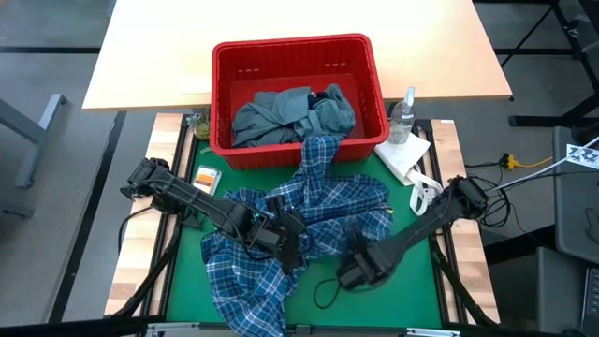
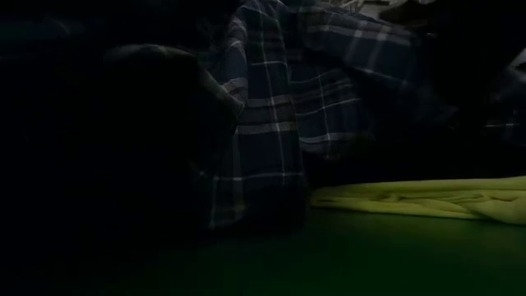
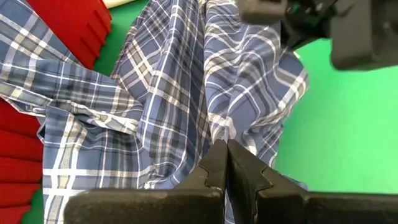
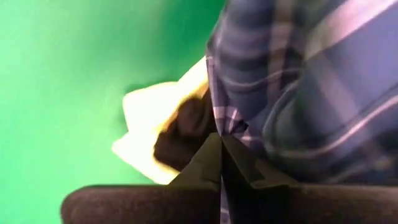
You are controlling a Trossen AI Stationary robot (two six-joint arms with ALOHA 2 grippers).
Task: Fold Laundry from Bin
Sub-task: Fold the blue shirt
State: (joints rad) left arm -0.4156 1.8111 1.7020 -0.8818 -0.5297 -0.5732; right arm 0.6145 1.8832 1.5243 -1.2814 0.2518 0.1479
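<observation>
On the table I see both claws, left (image 1: 292, 236) and right (image 1: 351, 271), pinching the plaid shirt (image 1: 309, 201).

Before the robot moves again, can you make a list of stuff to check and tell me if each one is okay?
1. Left gripper pinching the plaid shirt: ok, fingers shut on a fold.
2. Right gripper pinching the shirt: ok, shut at its edge.
3. Shirt all out of the red bin: not ok, one part still hangs over the rim.
4. Shirt lying flat on the green mat: not ok, it is bunched up.
5. Grey-blue garment staying in the bin: ok.
6. Yellow garment clear of the shirt: cannot tell.
</observation>
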